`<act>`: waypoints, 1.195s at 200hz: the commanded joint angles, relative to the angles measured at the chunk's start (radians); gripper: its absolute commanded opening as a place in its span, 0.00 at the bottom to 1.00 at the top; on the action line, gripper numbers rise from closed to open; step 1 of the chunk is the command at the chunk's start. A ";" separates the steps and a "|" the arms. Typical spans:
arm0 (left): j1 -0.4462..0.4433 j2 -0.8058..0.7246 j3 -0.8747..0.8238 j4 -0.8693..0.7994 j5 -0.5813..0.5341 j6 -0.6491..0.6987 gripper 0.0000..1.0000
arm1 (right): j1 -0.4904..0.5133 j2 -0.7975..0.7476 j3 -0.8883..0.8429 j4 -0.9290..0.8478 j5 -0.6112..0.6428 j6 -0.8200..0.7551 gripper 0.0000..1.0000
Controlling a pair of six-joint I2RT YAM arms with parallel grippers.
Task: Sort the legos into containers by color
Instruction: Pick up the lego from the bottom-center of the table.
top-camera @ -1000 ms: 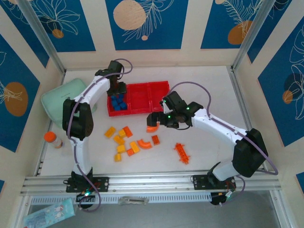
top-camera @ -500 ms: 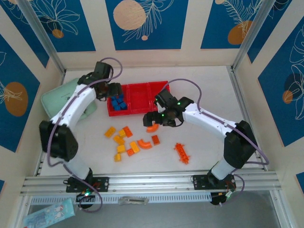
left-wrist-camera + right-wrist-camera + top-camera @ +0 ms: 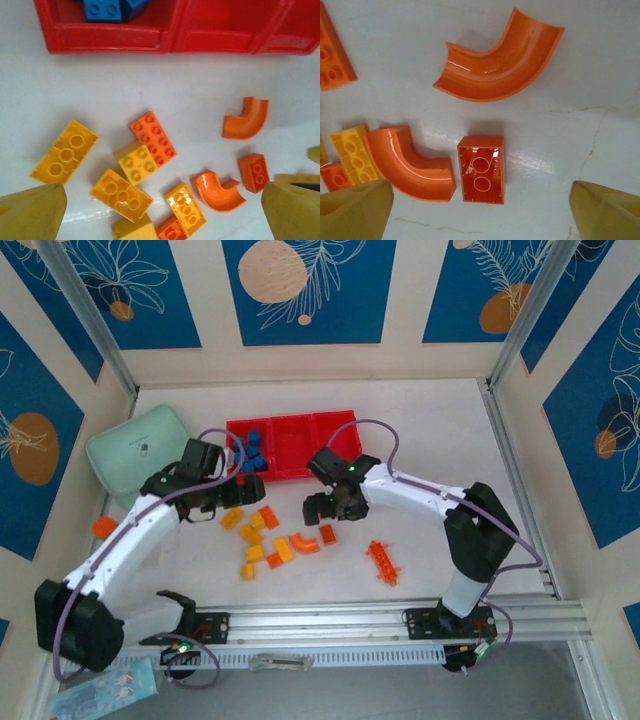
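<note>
Jaws on the right arm stand wide apart and hold nothing. In the right wrist view their yellow fingertips (image 3: 352,210) flank a small orange brick (image 3: 481,169) that lies studs-down on the desk (image 3: 600,100), between them and a little ahead. Its long axis runs away from the wrist, across the line on which the jaws close, so they would meet its two long sides. What crowds the move, as I judge it, is a curved orange piece (image 3: 412,162) just beside one long side of the brick, leaving the fingertip on that side scant room to come down. A second curved piece (image 3: 500,65) lies farther ahead, apart. Jaws on the left arm are also wide open and empty, over the heap of yellow-orange bricks (image 3: 121,195) and an orange studded brick (image 3: 153,137), farther from the small brick. The red tray (image 3: 290,445) sits beyond both arms, with blue bricks (image 3: 252,452) in its left compartment; a long studded orange piece (image 3: 382,562) lies apart toward the near edge
</note>
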 commanded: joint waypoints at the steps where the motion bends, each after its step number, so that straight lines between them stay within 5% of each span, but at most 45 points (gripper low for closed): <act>1: -0.030 -0.070 -0.069 0.076 0.038 -0.072 0.99 | 0.025 0.025 -0.024 0.000 0.055 0.018 0.85; 72: -0.139 -0.082 -0.154 0.181 0.003 -0.185 0.99 | 0.057 0.124 0.001 0.021 0.073 -0.002 0.66; 188: -0.140 -0.064 -0.120 0.156 -0.028 -0.195 0.99 | 0.072 0.130 0.008 0.021 0.099 -0.023 0.29; 239: -0.095 -0.069 -0.045 0.112 -0.023 -0.157 0.99 | 0.039 0.057 0.149 -0.028 0.116 -0.079 0.28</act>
